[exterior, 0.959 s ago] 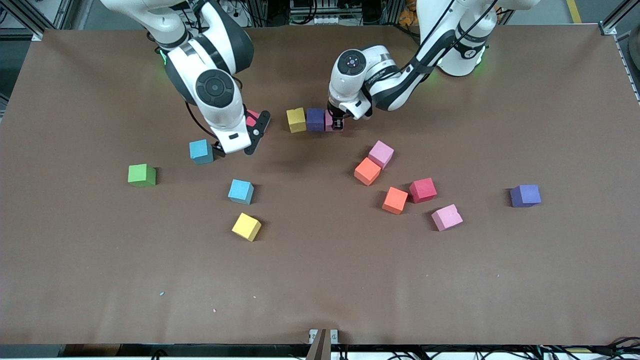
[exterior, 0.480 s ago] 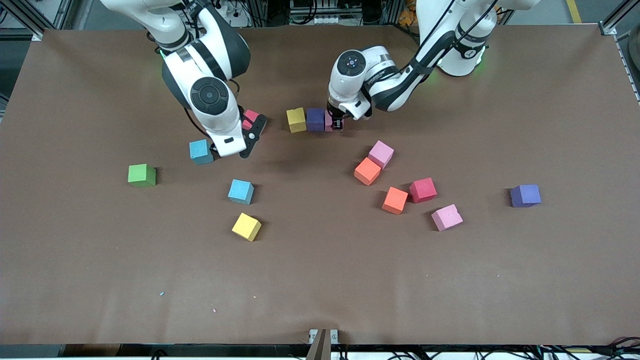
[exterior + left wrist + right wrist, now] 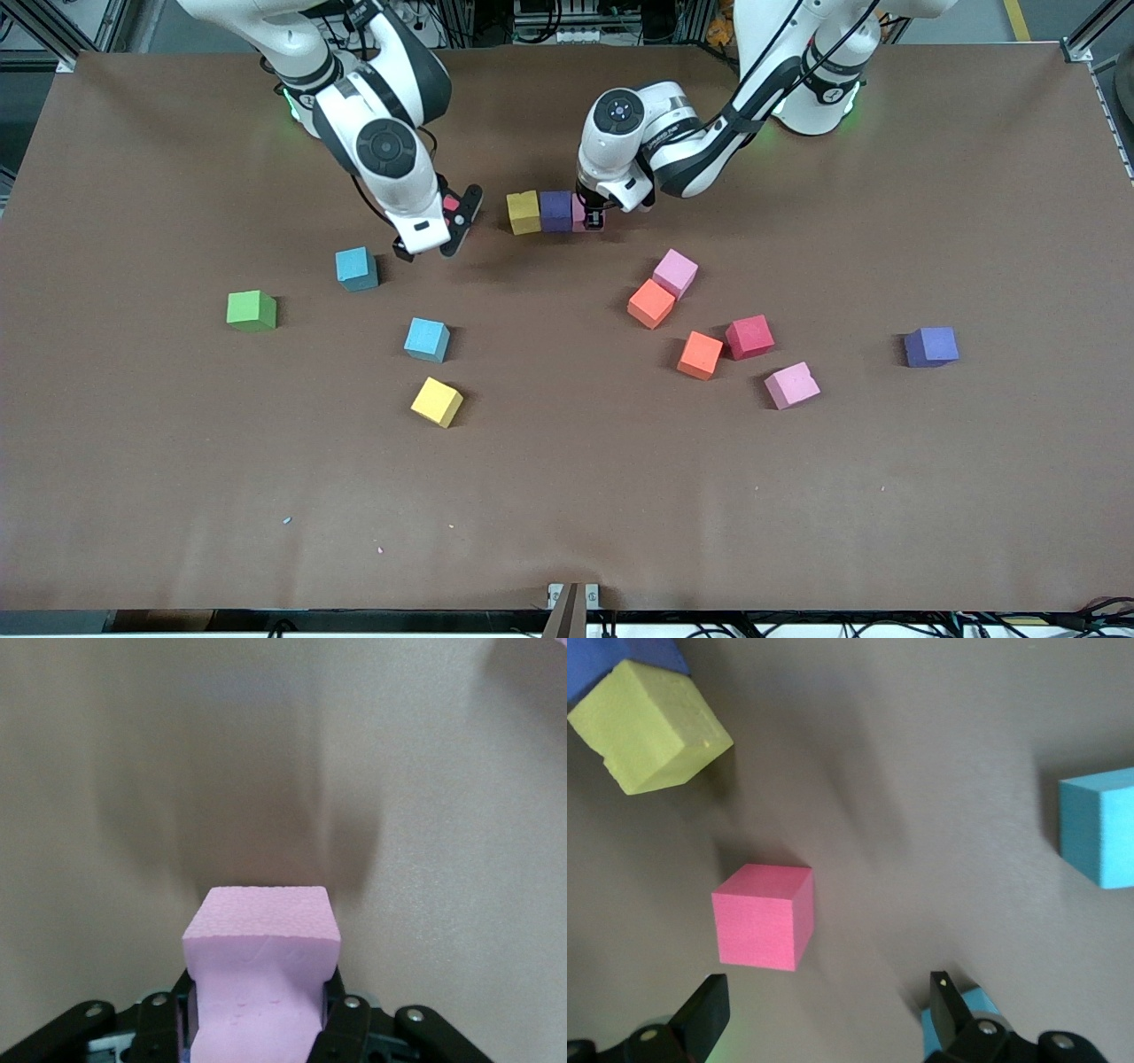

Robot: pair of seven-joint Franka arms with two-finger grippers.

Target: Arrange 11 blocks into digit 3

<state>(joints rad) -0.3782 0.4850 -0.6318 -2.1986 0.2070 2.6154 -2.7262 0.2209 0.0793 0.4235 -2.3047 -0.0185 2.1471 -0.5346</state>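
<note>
A yellow block (image 3: 524,213) and a purple block (image 3: 556,211) stand side by side in a row. My left gripper (image 3: 592,218) is shut on a pink block (image 3: 578,213) (image 3: 261,948) at the purple block's free end. My right gripper (image 3: 432,237) (image 3: 828,1010) hangs open and empty, well above the table beside a red block (image 3: 452,203) (image 3: 762,917), which lies just ahead of its fingers. Loose blocks lie nearer the front camera: light blue (image 3: 356,268), light blue (image 3: 427,339), yellow (image 3: 437,401), pink (image 3: 675,272), orange (image 3: 651,303), orange (image 3: 700,354), red (image 3: 749,337), pink (image 3: 791,385), purple (image 3: 931,346).
A green cube (image 3: 251,311) sits toward the right arm's end of the brown table (image 3: 567,496). In the right wrist view the row's yellow block (image 3: 651,726) and a light blue block (image 3: 1099,824) flank the red one.
My right gripper has swung away from the light blue block toward the red block, staying open. My left gripper has kept its hold on the pink block and barely moved.
</note>
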